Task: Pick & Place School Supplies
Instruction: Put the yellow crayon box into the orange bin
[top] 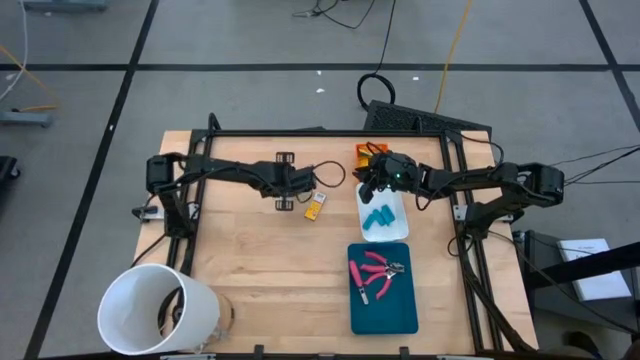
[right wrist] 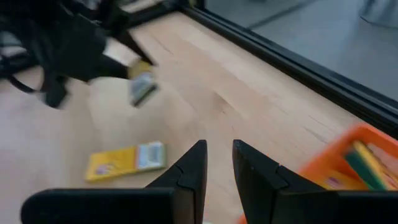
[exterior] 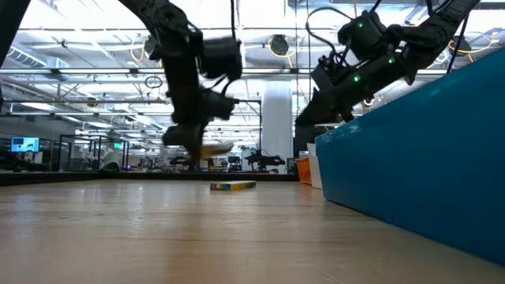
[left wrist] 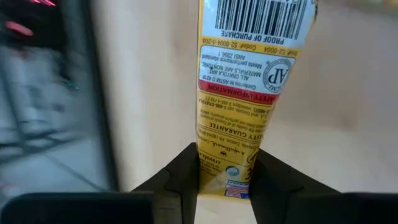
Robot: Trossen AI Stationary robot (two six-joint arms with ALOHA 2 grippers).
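The teal tray (top: 383, 290) at about five o'clock on the table (top: 260, 260) holds pink-handled scissor-like tools (top: 376, 273). Just above it, the white tray (top: 384, 216) carries stubby light-blue pieces (top: 378, 219). The orange tray (top: 361, 152), at one o'clock near the table's far edge, is mostly covered by the right arm; the right wrist view shows flat yellow and green packs (right wrist: 365, 160) inside it. The white bucket (top: 157, 309) stands at the seven o'clock corner, its contents hard to make out.

The left gripper (left wrist: 226, 180) is clamped on the end of a yellow crayon box (left wrist: 245, 93), lifted clear of the wood near the table's centre; the box's far end is cut off in the left wrist view. A second yellow crayon box (top: 315, 206) lies flat on the table just beside it, toward five o'clock.

The right gripper (right wrist: 217, 167) hovers over the orange tray's edge, fingers nearly together with a narrow gap and nothing between them.
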